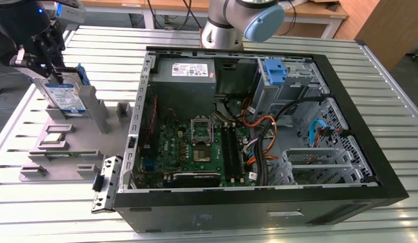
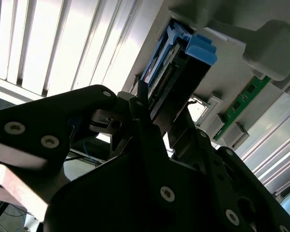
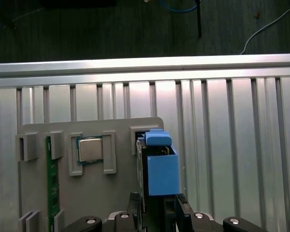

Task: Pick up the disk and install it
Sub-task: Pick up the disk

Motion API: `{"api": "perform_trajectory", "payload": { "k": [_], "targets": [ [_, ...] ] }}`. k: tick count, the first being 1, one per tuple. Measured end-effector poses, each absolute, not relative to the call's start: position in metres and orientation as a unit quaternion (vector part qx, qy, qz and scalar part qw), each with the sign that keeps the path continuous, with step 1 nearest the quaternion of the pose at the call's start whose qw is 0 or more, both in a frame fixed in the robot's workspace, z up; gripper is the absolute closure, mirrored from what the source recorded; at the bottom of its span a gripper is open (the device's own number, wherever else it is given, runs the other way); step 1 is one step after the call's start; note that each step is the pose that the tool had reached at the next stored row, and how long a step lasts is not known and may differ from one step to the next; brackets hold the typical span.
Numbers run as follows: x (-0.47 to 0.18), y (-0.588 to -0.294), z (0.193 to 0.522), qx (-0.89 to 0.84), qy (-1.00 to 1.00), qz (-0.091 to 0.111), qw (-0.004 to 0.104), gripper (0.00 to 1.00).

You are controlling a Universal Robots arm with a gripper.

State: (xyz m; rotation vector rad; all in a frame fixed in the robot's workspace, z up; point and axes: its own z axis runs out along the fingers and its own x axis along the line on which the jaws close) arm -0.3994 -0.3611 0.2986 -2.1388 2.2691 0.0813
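Note:
The disk (image 1: 65, 98), a silver drive with a blue-and-white label in a blue carrier, stands on edge in a slot of the grey holder plate (image 1: 63, 164) at the exterior view's left. My gripper (image 1: 52, 76) comes down on it from above, one finger on each flat side, shut on the disk. In the first wrist view the blue carrier end (image 3: 162, 174) sits between my fingertips (image 3: 158, 207). The second wrist view shows the carrier's blue tab (image 2: 200, 50) beyond the gripper (image 2: 164, 104).
An open computer case (image 1: 391, 167) lies to the exterior view's right, with its grey drive cage and fixed blue bracket (image 1: 275, 71) at the back. A processor chip (image 1: 54, 135) and a green memory stick (image 1: 57, 154) rest on the holder plate. The arm's base (image 1: 226, 28) stands behind the case.

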Motion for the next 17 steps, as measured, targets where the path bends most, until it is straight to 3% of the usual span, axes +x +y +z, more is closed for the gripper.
{"api": "perform_trajectory", "payload": {
  "k": [9,11,12,17],
  "targets": [
    [-0.3994,-0.3611,0.2986,-0.687,0.726,0.026,0.011,0.58],
    [-0.3994,-0.3611,0.2986,-0.687,0.726,0.026,0.011,0.59],
    [-0.3994,-0.3611,0.2986,-0.687,0.726,0.026,0.011,0.65],
    [-0.3994,-0.3611,0.2986,-0.687,0.726,0.026,0.011,0.65]
  ]
}}
